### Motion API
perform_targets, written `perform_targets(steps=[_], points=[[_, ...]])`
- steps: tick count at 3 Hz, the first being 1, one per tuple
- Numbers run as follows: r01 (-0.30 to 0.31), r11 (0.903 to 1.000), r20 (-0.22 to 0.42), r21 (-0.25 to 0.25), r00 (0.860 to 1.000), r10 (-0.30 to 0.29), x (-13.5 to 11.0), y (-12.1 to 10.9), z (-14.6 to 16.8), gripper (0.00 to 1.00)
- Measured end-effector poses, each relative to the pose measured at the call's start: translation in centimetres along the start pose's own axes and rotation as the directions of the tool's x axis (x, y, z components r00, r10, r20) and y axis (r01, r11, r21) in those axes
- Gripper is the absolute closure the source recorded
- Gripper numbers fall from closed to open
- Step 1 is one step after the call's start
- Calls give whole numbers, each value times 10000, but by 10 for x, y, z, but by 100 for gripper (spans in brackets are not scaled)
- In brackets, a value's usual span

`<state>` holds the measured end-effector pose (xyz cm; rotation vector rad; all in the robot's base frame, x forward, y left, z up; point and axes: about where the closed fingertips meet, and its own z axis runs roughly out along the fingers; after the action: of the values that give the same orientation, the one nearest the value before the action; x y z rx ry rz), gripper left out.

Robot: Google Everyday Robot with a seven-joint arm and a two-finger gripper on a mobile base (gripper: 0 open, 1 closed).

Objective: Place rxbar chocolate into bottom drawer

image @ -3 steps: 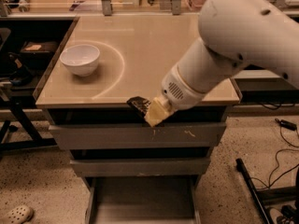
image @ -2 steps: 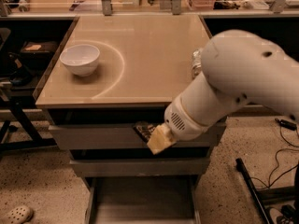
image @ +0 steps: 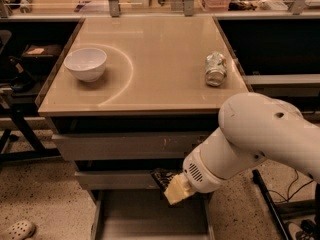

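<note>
My gripper (image: 169, 185) hangs in front of the middle drawer, just above the open bottom drawer (image: 150, 216). It is shut on the rxbar chocolate (image: 161, 176), a dark shiny bar that sticks out to the left of the pale fingertips (image: 175, 191). The bottom drawer is a shallow grey tray pulled out at the base of the cabinet, and what shows of its floor is bare. My white arm (image: 255, 139) reaches in from the right and hides only the drawer's back right corner.
A white bowl (image: 85, 63) stands on the tan tabletop (image: 150, 59) at the left. A crushed silver can (image: 215, 69) lies at the right. Two wider grey drawer fronts (image: 125, 146) are closed. A shoe (image: 17, 229) lies on the floor at the left.
My gripper has moved down and to the right with the bar, from the table's front edge to the level of the middle drawer. The can, earlier hidden by the arm, now shows.
</note>
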<state>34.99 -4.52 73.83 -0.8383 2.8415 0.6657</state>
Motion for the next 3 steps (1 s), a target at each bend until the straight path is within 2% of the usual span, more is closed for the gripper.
perform_targets(steps=[1,2,3], points=[[2,10000,-2,0,10000,-2,0,0,0,100],[-348,9984,32,-440,9994,350,8,3,37,100],[-575,9902,126,-1274,9981,596,9,4,106,100]])
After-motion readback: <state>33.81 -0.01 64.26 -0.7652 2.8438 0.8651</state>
